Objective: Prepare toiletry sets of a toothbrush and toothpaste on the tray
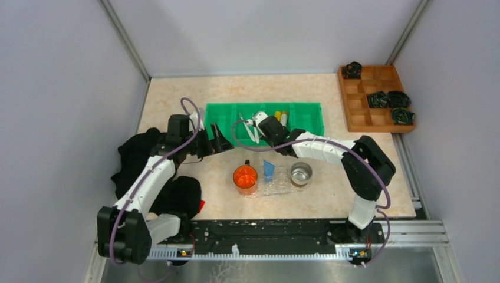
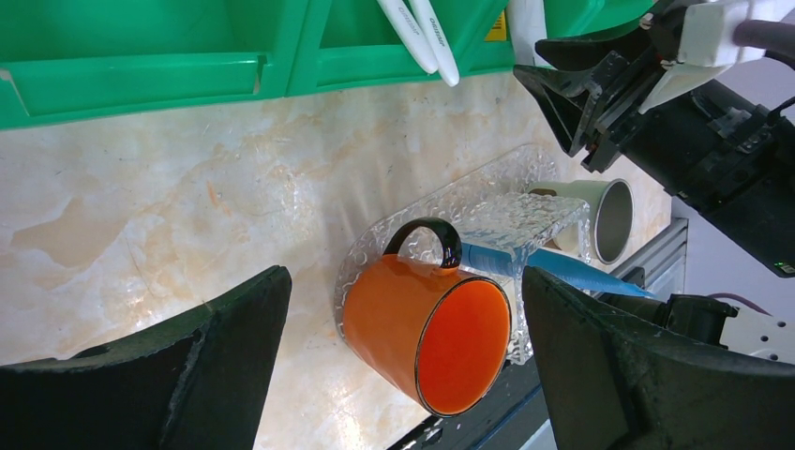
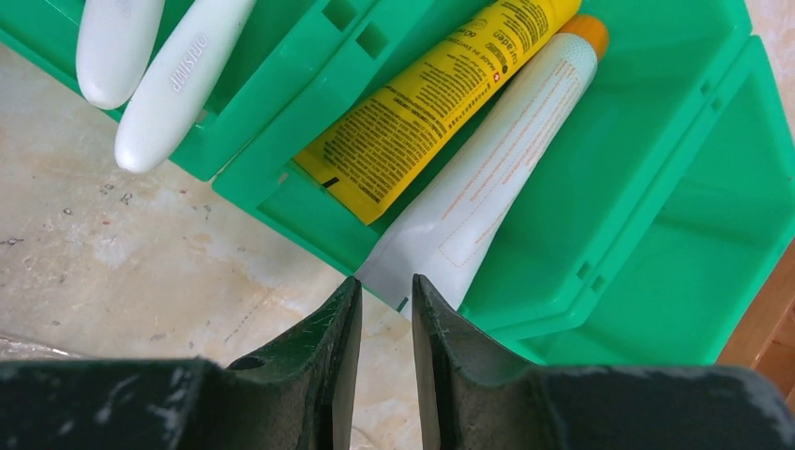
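Observation:
Two white toothbrushes (image 3: 178, 75) (image 2: 422, 37) lean out over the front wall of the green bin (image 1: 264, 118). A yellow toothpaste (image 3: 422, 103) and a white toothpaste (image 3: 497, 159) lie in the bin's adjacent compartment. My right gripper (image 3: 387, 281) (image 1: 259, 125) is at the bin's front edge. Its jaws stand narrowly apart, and the white tube's flat end shows just at the tips, not clamped. A blue toothpaste (image 1: 269, 170) (image 2: 562, 267) stands on the clear tray (image 1: 277, 187) (image 2: 375, 239). My left gripper (image 2: 405, 277) (image 1: 219, 140) hangs wide open, left of and behind the tray, holding nothing.
An orange mug (image 1: 245, 177) (image 2: 422, 328) and a steel cup (image 1: 301, 173) (image 2: 609, 216) sit on the tray's two ends. A wooden compartmented box (image 1: 377, 97) with black items stands at the back right. Black cloth (image 1: 141, 165) lies under the left arm.

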Controlling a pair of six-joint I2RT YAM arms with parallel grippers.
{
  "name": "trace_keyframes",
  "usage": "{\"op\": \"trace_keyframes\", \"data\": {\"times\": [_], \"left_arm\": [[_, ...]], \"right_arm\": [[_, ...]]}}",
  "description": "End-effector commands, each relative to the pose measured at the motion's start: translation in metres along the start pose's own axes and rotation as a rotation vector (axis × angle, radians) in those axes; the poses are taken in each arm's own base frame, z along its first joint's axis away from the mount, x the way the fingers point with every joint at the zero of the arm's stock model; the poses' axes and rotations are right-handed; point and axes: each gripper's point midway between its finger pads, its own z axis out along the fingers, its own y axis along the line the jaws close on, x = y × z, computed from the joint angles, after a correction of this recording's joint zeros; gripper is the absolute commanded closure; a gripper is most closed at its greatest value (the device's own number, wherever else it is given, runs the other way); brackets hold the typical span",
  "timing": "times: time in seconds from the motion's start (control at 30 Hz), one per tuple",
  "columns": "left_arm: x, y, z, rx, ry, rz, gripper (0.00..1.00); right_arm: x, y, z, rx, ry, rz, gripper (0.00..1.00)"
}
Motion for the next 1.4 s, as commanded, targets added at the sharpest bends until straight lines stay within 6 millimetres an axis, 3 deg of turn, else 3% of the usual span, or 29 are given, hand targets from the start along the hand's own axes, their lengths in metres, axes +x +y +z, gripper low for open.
{"op": "trace_keyframes", "data": {"times": [0.0, 0.47, 0.87, 1.17, 1.37], "left_arm": [[-0.001, 0.000, 0.002, 0.009, -0.003, 0.026, 0.01], [-0.004, 0.000, 0.004, 0.005, -0.001, 0.031, 0.01], [-0.009, 0.001, 0.003, -0.010, 0.000, 0.046, 0.01], [-0.012, -0.001, 0.002, -0.015, -0.001, 0.055, 0.01], [-0.012, 0.001, 0.002, -0.031, 0.002, 0.050, 0.01]], "right_arm": [[-0.019, -0.013, 0.008, 0.067, -0.041, 0.018, 0.74], [-0.013, -0.031, 0.018, 0.154, -0.030, 0.047, 0.73], [-0.013, -0.053, 0.024, 0.300, -0.041, 0.066, 0.87], [-0.022, -0.071, 0.016, 0.376, -0.078, 0.092, 0.92], [-0.038, -0.087, 0.006, 0.399, -0.132, 0.165, 0.97]]}}
